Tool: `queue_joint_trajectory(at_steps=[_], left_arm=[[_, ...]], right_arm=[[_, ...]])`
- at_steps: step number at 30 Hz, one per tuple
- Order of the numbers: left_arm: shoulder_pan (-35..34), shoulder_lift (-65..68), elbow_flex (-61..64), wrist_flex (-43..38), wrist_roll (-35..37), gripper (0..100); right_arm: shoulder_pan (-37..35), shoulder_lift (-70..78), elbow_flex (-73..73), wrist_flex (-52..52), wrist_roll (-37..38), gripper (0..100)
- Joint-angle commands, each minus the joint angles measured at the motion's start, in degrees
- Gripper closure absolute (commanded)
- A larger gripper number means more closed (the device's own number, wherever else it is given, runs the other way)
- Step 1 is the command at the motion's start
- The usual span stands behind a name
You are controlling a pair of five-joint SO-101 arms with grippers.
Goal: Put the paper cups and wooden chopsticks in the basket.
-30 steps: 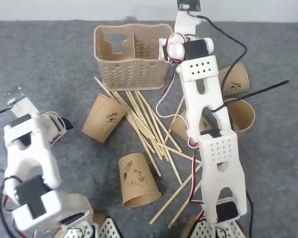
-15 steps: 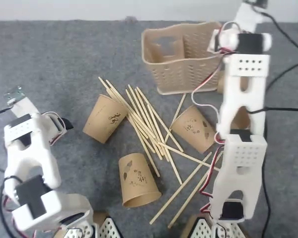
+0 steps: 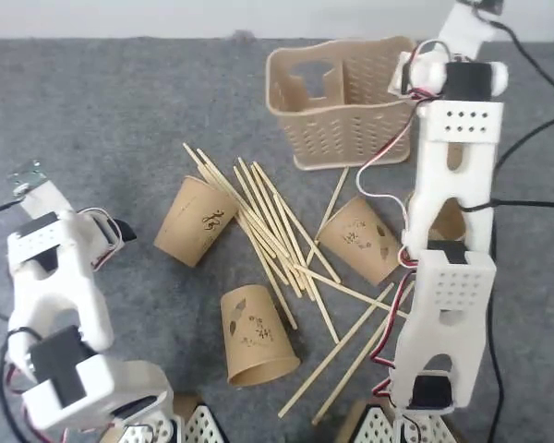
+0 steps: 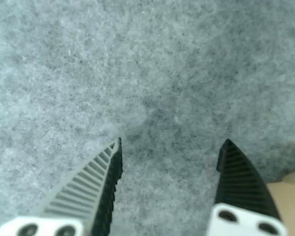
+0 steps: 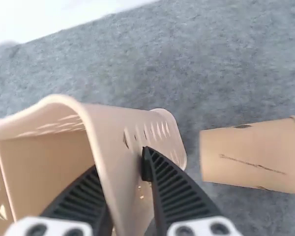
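My high view looks down over the whole desk (image 3: 102, 120) from the arms' base side. Left wrist looks close at grey desk surface; right wrist sits tight against the basket (image 5: 113, 132) wall, shared with high.

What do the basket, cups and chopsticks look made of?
Basket: probably moulded plastic. It is matt beige, with thin walls, rows of slots and cut-out handles.
Cups: paper with a brown kraft look, matt, with a dark print on the side.
Chopsticks: pale bare wood or bamboo, with no visible coating. The look doesn't settle which.
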Motion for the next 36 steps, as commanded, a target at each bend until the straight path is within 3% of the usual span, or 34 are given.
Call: queue_joint_trajectory(at_steps=[1,9,19,25,29,36], left_arm=[[0.3,0.0,-2.3,-0.8,0.4,70],[0.3,0.0,-2.3,-0.8,0.4,70],[0.3,0.0,-2.4,-0.8,0.4,70],[0.3,0.0,-2.4,-0.8,0.4,70],[0.3,0.0,-2.4,-0.8,0.4,70],[0.3,0.1,-2.4,-1.2,0.4,70]], right_arm=[[-3.6,-4.5,-1.0,-0.1,-0.9,99.2],[-11.3,1.6,-0.3,3.0,-1.1,99.2],[-20.9,-1.2,-0.4,9.8,-2.9,99.2],[-25.5,-3.7,-0.4,6.0,6.9,99.2],[-24.6,-2.8,-0.2,6.5,4.7,99.2],[-14.5,-0.4,-0.2,11.8,4.2,99.2]])
